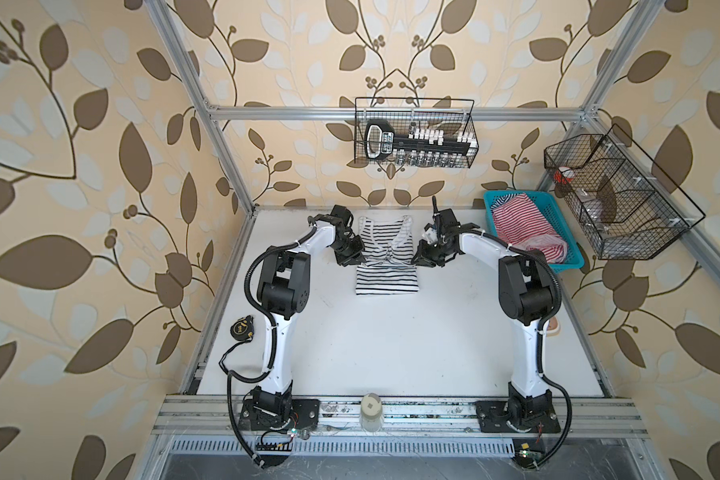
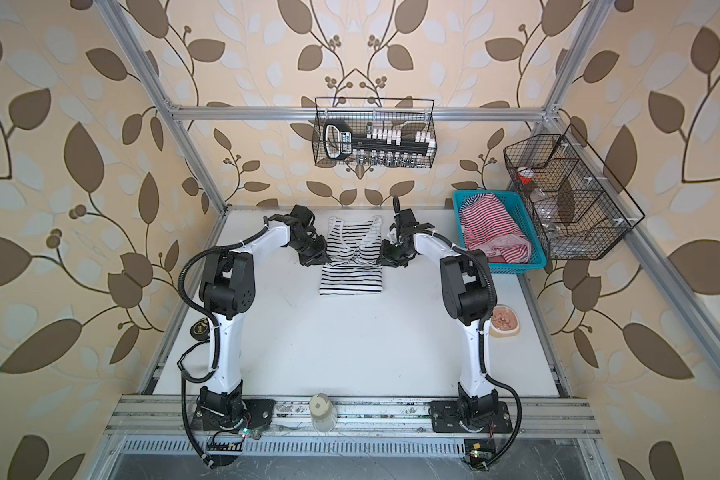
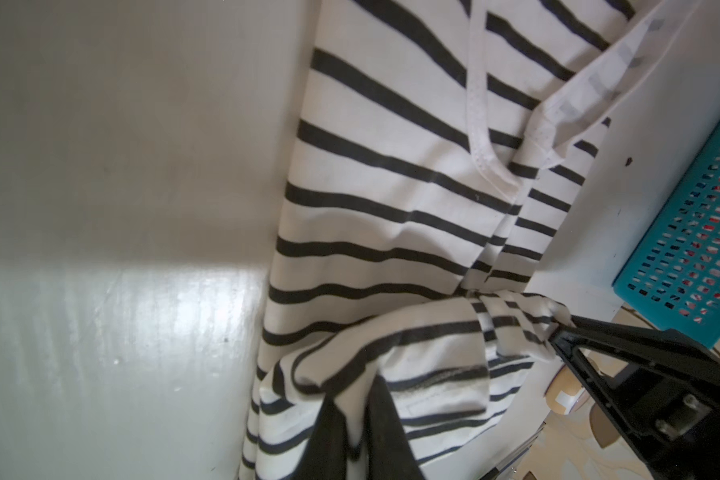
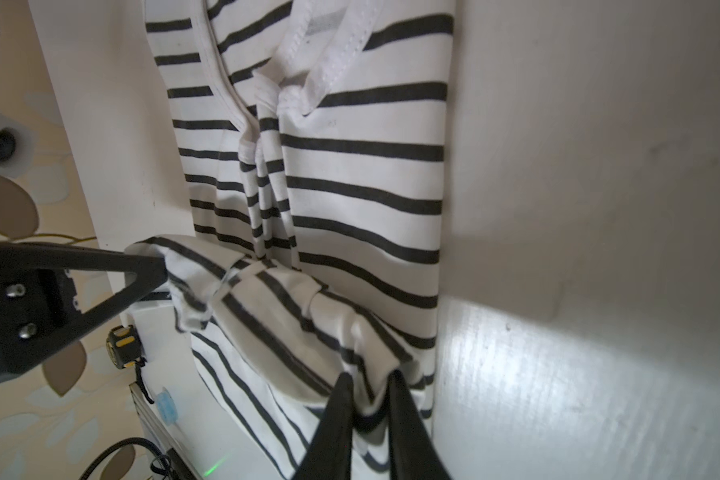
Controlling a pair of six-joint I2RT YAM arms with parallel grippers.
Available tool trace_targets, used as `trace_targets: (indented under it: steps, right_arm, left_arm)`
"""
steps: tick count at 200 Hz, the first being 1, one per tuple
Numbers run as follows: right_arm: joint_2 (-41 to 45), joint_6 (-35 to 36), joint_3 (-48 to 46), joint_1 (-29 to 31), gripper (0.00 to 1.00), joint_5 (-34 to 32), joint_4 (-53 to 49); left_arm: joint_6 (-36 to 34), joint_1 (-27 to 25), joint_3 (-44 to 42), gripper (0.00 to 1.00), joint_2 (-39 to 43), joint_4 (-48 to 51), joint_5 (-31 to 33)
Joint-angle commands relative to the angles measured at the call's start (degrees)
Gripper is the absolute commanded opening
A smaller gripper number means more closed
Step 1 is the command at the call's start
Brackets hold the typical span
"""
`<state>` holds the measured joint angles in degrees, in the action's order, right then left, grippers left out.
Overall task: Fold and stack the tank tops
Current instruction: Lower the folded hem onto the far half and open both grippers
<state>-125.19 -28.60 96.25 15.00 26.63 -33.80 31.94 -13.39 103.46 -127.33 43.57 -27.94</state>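
The black-striped tank top is seen laid on the white table between the two grippers, straps toward the back wall. A fold of its hem is pinched between the narrowly parted fingers of the left gripper, cloth filling the gap; the same is recorded for the right gripper. The lifted hem edge is held slack between the two grippers, above the flat body of the garment. In both top views each gripper is placed at one side edge of the garment, about mid-length. The red-striped tank top is found crumpled in the teal basket, to the outer side of the right gripper and well apart from the left.
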Motion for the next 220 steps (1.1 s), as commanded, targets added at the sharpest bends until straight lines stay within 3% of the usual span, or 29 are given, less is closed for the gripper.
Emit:
trace_targets:
  steps: [1,21,71,175,220]
  right_arm:
    - [-1.42,0.23,2.51,-0.5,0.28,1.04,-0.21]
    - [-1.55,-0.44,3.13,-0.9,0.32,1.45,0.38]
    - [-2.04,-1.89,4.29,-1.21,0.35,2.53,1.63]
    - [-4.93,-11.67,6.34,-6.01,0.36,7.47,11.83]
    - [0.62,-8.85,0.16,-6.03,0.33,6.73,11.6]
  left_arm:
    - [0.8,0.98,2.48,0.22,0.19,0.49,-1.29]
    - [1.41,1.25,2.55,0.29,0.25,-0.05,-1.76]
    - [4.11,1.69,2.87,0.35,0.24,-3.45,-4.91]
    - [18.14,5.98,4.14,0.37,-5.29,-15.39,-10.73]
    - [17.88,6.8,0.5,0.38,-1.26,-15.7,-9.19]
